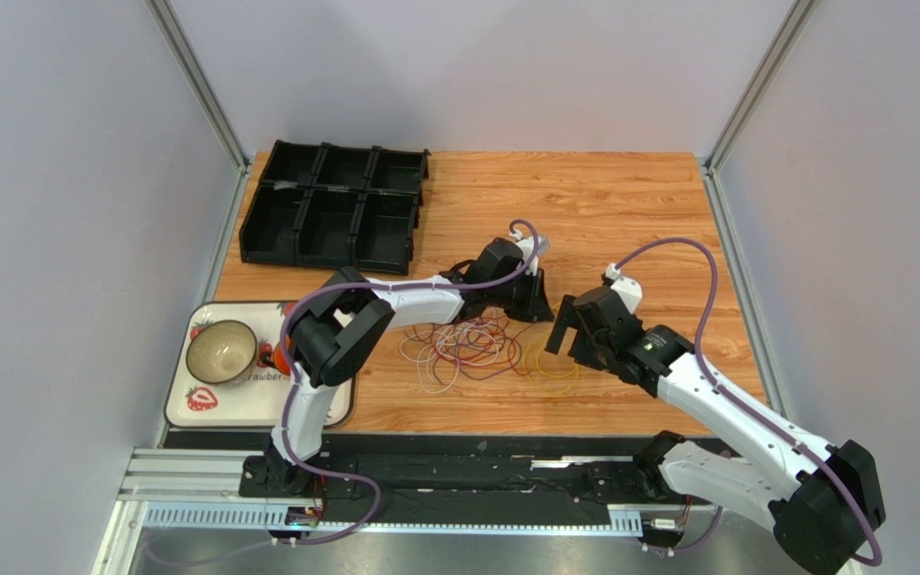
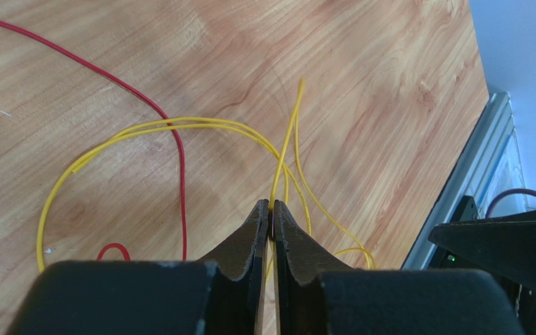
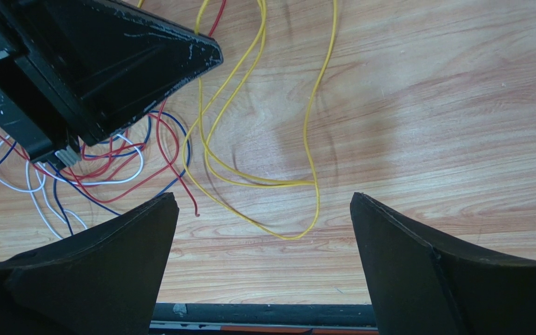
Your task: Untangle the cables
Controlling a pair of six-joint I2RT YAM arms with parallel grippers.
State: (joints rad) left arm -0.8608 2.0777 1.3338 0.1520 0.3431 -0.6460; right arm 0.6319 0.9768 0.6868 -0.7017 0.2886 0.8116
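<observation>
Spread wide at the bottom edge, black right gripper [image 3: 264, 199] over light wood-grain tabletop [image 3: 445, 105]. Between its fingers, looping thin yellow cables [image 3: 271, 184]. Upper left, black wedge-shaped left gripper [image 3: 204, 52] above tangled thin red cables [image 3: 177, 174], blue cables [image 3: 187, 150], white cables [image 3: 110, 181].

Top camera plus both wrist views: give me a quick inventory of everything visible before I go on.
cables: one loose tangle, strands in red, white, blue and yellow, table centre between the arms
yellow cable: count unclear, several loops, right side of the tangle
organiser: one, black, six compartments, far left corner
tray: one, white with strawberry print, near left
bowl: one, beige, on the tray
table: one, light wood
left gripper: black, shut on the yellow cable
right gripper: black, open, over the yellow loops
</observation>
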